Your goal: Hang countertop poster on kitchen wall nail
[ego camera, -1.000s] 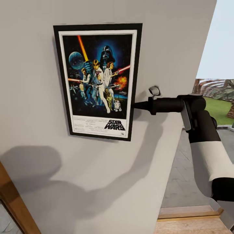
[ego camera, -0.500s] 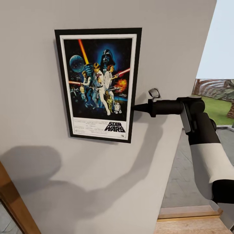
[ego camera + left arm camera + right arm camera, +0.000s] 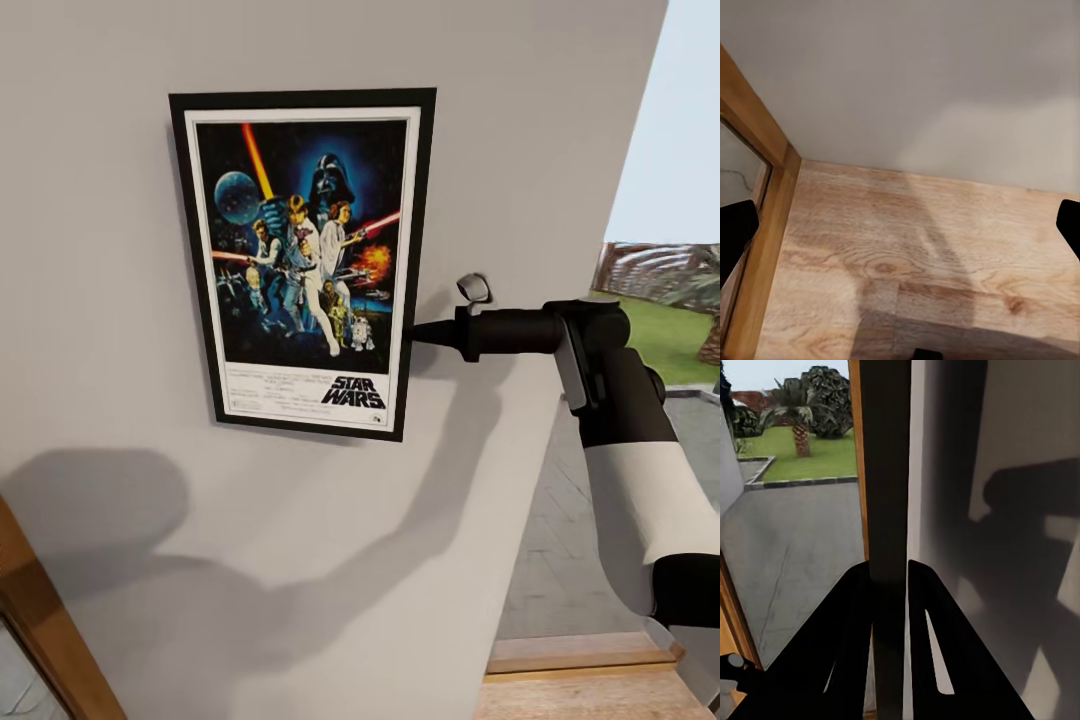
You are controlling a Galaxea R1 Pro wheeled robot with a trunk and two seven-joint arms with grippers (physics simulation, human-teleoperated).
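Poster: upright, flat against off-white wall.
Right pincer: clenched on poster's right frame edge.
Left pincer: released, above wood floor.
Surroundings: wooden door frame lower left; lawn beyond wall corner.

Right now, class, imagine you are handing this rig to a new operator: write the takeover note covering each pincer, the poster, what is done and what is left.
Right pincer: shut on the poster's right edge; in the right wrist view its fingers clamp the dark frame.
Left pincer: fingertips spread wide over wooden floor, holding nothing.
Poster: up against the off-white wall, roughly upright, off the countertop.
Done: pickup and carry to the wall.
Left: confirm it hangs on a nail, which I cannot see behind it; then open the right pincer and withdraw.
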